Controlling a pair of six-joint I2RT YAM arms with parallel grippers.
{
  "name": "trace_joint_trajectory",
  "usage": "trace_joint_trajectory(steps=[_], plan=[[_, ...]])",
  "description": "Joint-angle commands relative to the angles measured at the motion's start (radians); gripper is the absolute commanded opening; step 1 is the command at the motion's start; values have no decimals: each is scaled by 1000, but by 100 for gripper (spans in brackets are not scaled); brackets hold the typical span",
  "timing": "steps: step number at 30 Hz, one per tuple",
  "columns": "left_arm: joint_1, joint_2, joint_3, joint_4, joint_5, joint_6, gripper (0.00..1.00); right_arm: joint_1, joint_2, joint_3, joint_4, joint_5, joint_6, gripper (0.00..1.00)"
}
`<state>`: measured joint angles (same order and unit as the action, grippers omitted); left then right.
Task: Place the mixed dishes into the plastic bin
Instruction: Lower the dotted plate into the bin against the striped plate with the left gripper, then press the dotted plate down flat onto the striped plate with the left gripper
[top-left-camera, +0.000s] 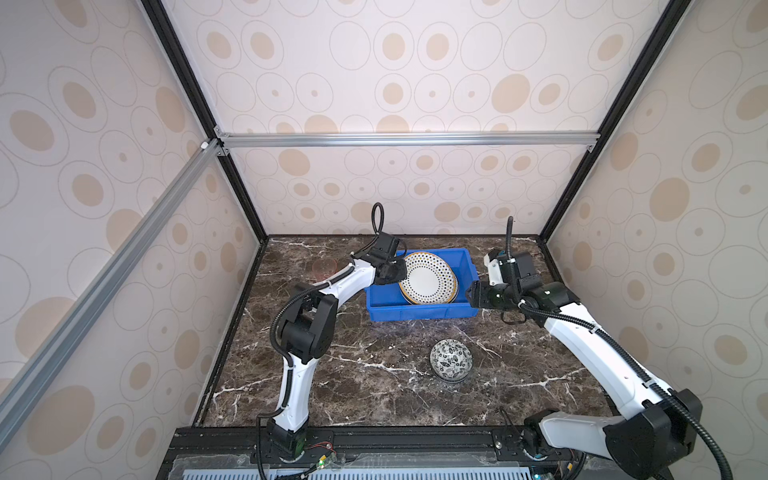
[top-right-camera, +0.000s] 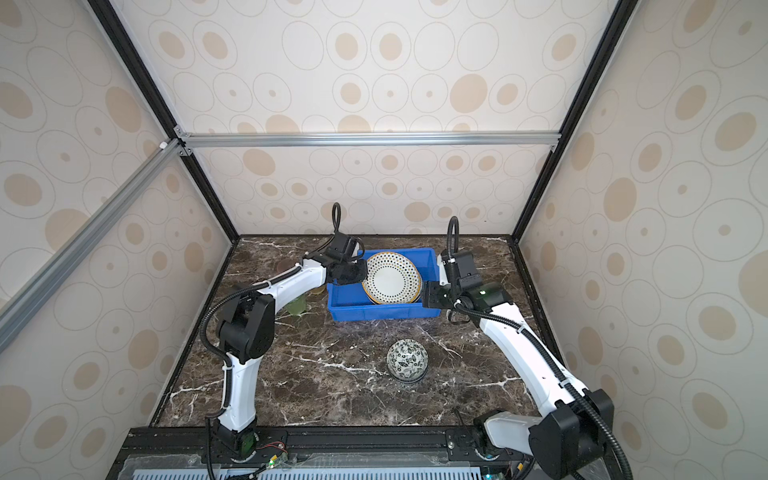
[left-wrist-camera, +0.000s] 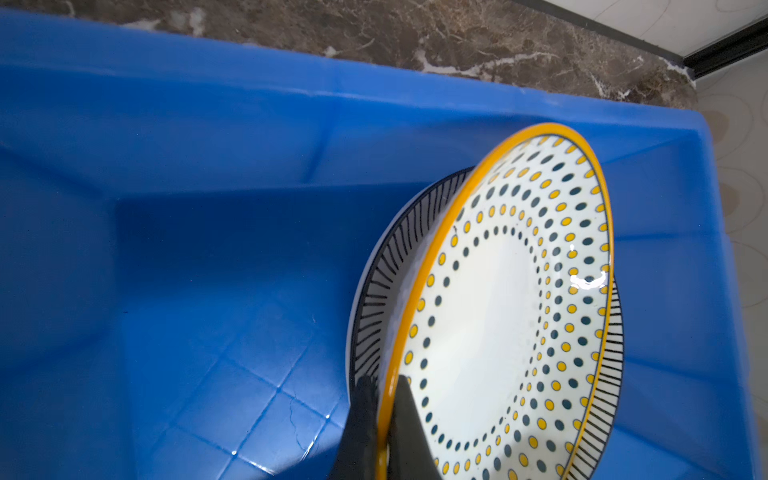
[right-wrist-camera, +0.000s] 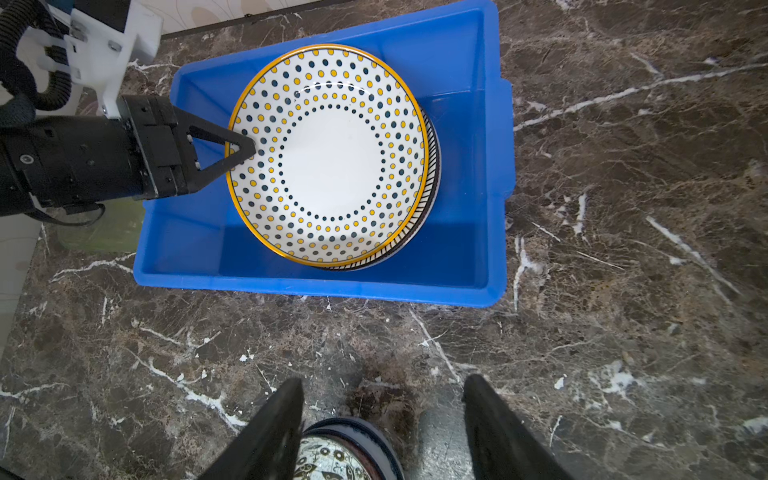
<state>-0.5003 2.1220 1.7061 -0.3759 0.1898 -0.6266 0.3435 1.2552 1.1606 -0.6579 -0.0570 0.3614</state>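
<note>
The left end effector (left-wrist-camera: 383, 380) is clenched on the yellow rim of the dotted plate (left-wrist-camera: 498, 311), with one finger above the rim and one below. The plate is held inside the bin (right-wrist-camera: 316, 286), over a striped plate (left-wrist-camera: 374, 316) that lies on the bin floor. The gripped edge is raised clear of the striped plate, so the dotted plate is tilted. In both top views the left end effector (top-left-camera: 401, 270) is seen over the bin's left wall, and the plates are stacked toward the bin's right half.

The right end effector (right-wrist-camera: 383, 379) is released and nothing is held in it. In both top views it (top-right-camera: 428, 295) is seen just beside the bin's right wall, at the near corner. A floral bowl (top-left-camera: 451, 359) is left standing on the desk (top-left-camera: 374, 395), in front of the bin and apart from it. A green tumbler (top-right-camera: 297, 307) is partly hidden under the left arm, left of the bin.
</note>
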Motion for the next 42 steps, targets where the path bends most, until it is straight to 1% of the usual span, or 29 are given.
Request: trace_joint_trajectory(steps=[1, 16, 28, 35, 42], plan=[[-6, 8, 31, 49, 49, -13, 0, -9, -4, -13, 2, -11, 12, 65], [-9, 62, 41, 31, 38, -43, 4, -10, 1, -21, 5, -20, 16, 64], [-21, 73, 35, 7, 17, -39, 6, -9, 3, -25, 3, -35, 24, 65], [-39, 90, 38, -7, 13, -38, 9, -9, -9, -29, -11, -52, 23, 65], [-55, 104, 44, -18, 5, -36, 10, -9, -32, -45, -16, -53, 27, 65]])
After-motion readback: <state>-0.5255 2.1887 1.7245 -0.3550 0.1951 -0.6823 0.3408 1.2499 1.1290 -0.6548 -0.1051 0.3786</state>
